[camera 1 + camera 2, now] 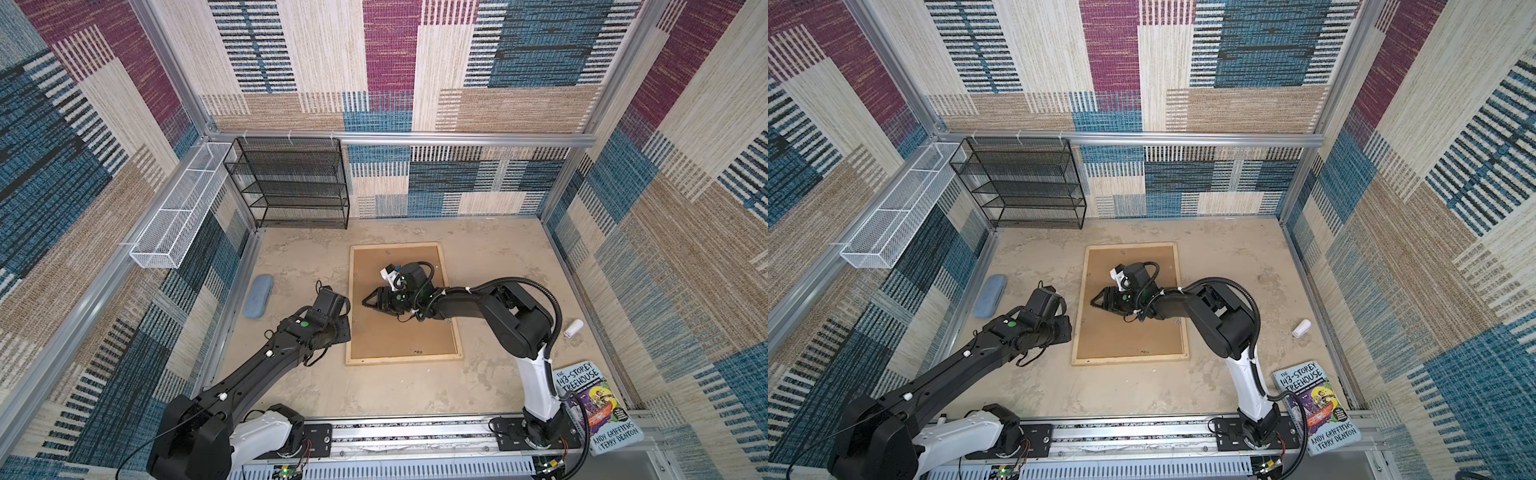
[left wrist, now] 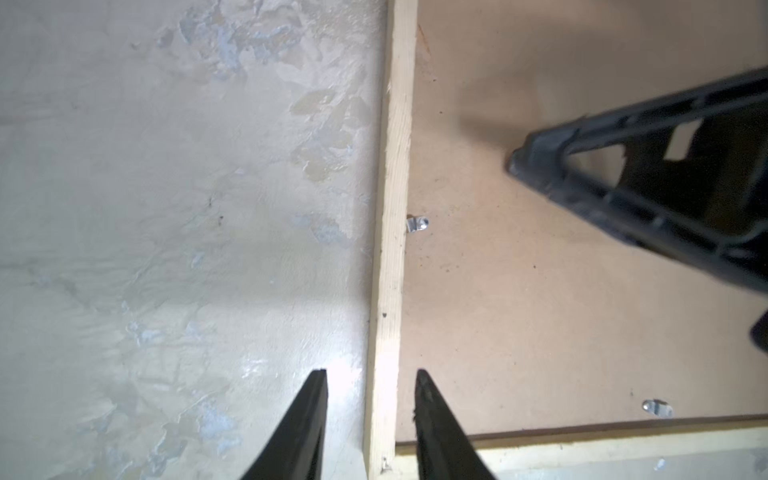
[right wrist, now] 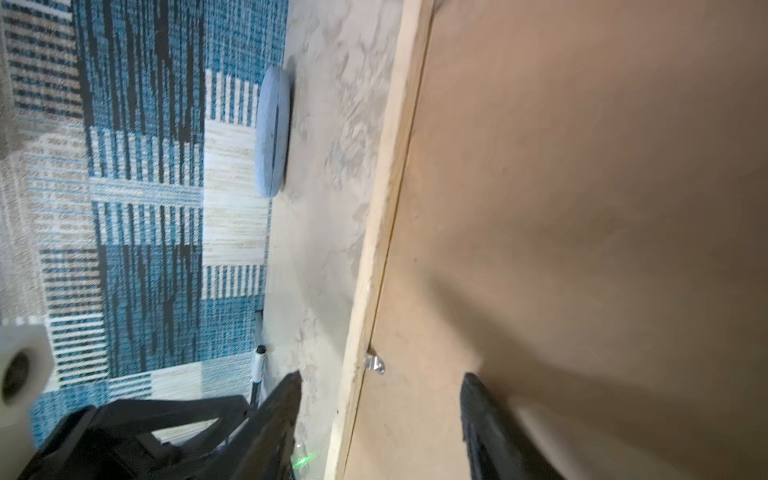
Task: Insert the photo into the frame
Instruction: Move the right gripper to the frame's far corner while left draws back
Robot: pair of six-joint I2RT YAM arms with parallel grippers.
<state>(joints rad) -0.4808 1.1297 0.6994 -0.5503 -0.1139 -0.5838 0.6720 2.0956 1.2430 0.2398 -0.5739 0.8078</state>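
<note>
The frame (image 1: 403, 360) (image 1: 1129, 359) of pale wood strips lies flat in the middle of the table, with a plain brown backing board (image 1: 390, 336) filling it. The photo is hidden. My left gripper (image 2: 372, 374) (image 1: 343, 330) is open at the frame's left strip (image 2: 395, 166), near its front corner, one finger on either side and a gap at each. My right gripper (image 3: 382, 375) (image 1: 368, 302) (image 1: 1094, 302) hovers open over the board (image 3: 582, 208), pointing toward the left strip (image 3: 386, 187), with nothing between its fingers. A small metal tab (image 2: 417, 224) (image 3: 375, 363) sticks out from that strip over the board.
A blue oval case (image 1: 257, 297) (image 3: 272, 133) lies left of the frame. A small white tube (image 1: 573, 328) lies to the right and a book (image 1: 598, 411) at the front right. A black mesh shelf (image 1: 286, 183) and a white wire basket (image 1: 178, 208) stand at the back left.
</note>
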